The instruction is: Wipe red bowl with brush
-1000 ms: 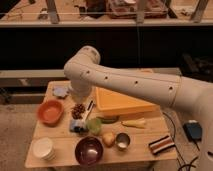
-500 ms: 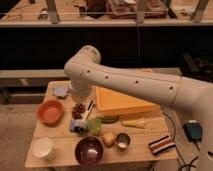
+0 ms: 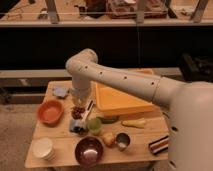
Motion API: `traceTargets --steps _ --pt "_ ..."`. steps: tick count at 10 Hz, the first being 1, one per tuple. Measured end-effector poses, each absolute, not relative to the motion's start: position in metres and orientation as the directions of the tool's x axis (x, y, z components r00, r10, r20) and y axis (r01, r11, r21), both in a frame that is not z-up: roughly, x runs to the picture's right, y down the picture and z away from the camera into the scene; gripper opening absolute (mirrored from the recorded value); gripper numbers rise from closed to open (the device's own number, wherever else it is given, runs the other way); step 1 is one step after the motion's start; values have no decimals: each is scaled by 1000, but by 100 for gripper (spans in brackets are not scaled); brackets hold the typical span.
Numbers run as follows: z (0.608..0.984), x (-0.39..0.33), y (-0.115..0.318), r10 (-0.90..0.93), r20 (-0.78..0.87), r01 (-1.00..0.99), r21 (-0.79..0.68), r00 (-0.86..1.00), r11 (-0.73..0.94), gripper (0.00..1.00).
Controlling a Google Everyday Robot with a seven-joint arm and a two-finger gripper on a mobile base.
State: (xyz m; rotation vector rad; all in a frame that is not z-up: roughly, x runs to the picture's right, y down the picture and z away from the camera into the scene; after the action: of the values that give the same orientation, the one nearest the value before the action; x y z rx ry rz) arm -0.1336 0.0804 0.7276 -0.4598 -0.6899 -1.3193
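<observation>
The red bowl (image 3: 50, 111) is orange-red and shallow and sits at the left of the wooden table (image 3: 60, 137). The brush (image 3: 89, 109) is slim with a dark handle. It lies slanted on the table between the red bowl and the orange tray. My white arm bends down from its elbow over the table's back left. My gripper (image 3: 79, 103) hangs at its end, just right of the red bowl and well above the brush. It does not touch the brush.
A large orange tray (image 3: 122, 99) fills the back right. A blue-grey block (image 3: 61, 91) lies at the back left. A brown cluster (image 3: 77, 112), a green object (image 3: 96, 124), a maroon bowl (image 3: 90, 150), a white cup stack (image 3: 42, 148), a metal cup (image 3: 121, 141) and a striped item (image 3: 159, 144) crowd the front.
</observation>
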Motion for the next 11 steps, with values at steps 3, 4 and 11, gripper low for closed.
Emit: traceTargets --steps 3,4,11 --pt "732 -138 129 -659 742 982 5 122 187 39" --pt "729 -146 140 -662 738 985 -18 127 169 50" --pt "744 -152 159 -719 667 979 -94 196 180 80"
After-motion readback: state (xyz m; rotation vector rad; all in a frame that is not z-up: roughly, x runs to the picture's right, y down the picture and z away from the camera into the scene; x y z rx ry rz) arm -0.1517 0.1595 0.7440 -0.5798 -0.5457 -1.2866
